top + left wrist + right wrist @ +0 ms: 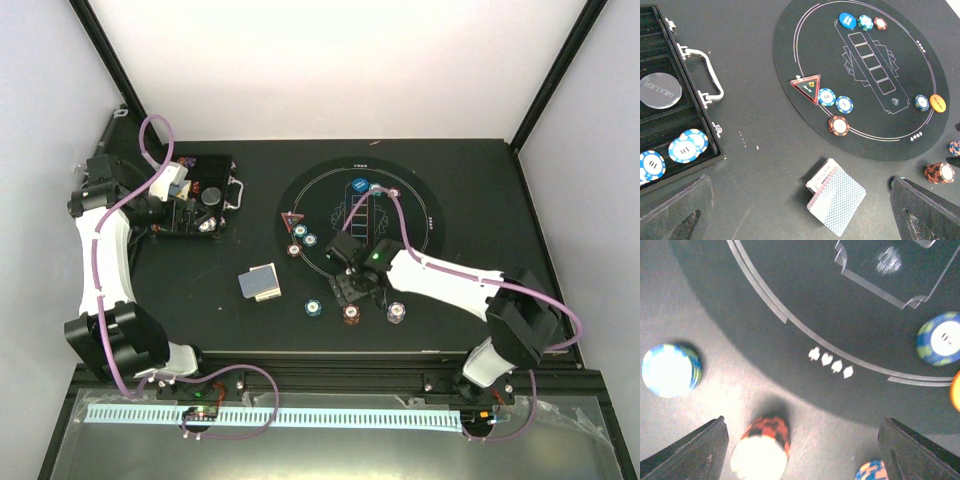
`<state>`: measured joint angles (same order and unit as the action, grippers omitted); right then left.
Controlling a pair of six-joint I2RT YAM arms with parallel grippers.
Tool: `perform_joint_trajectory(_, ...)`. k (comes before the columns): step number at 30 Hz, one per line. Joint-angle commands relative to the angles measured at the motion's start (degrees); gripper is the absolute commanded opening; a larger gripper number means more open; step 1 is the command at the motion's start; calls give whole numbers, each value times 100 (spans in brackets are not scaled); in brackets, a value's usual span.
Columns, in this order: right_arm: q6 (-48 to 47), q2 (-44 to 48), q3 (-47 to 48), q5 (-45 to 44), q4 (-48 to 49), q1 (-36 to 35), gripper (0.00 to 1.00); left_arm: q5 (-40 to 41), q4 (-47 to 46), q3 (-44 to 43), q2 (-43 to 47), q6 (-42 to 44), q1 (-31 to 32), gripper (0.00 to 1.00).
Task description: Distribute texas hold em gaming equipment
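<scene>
My right gripper (804, 419) hangs open just off the mat's near edge (352, 288). A red-brown chip stack (762, 450) stands free between its fingers, close to the left one. A teal stack (671, 370) sits to its left and a blue-orange chip (872, 471) by the right finger. The deck of blue-backed cards (837, 200) lies on the table, leaning on a small box. My left gripper (800, 179) is open and empty, high above the table near the case (195, 195). On the mat (865, 75) lie several chips, a blue button (847, 20) and an orange button (937, 103).
The black case (670, 115) lies open with its metal handle (710, 75) toward the mat; inside are a silver dealer disc (661, 90) and blue-white chips (687, 145). A red-edged triangle (807, 86) sits on the mat's left rim. White walls enclose the table.
</scene>
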<state>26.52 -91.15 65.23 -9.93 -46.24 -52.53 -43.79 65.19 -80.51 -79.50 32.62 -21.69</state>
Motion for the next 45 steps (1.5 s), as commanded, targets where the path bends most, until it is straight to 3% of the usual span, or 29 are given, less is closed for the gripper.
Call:
perform_joint_trajectory(1, 421, 276, -424, 287, 78, -397, 85, -210, 126, -109, 120, 104, -37, 99)
perform_joint_trajectory(11, 270, 114, -827, 889, 354, -748, 84, -185, 156, -175, 148, 86, -37, 99)
perform_joint_trajectory(23, 232, -242, -893, 612, 409, -745, 73, -180, 174, -233, 138, 77, -37, 99)
perform_joint_trajectory(41, 234, -196, -750, 252, 227, -745, 27, -115, 192, -296, 124, 95, -37, 99)
perform_joint_trajectory(45, 182, -17, -580, 60, 3, -653, 24, -126, 196, -316, 121, 86, -37, 99)
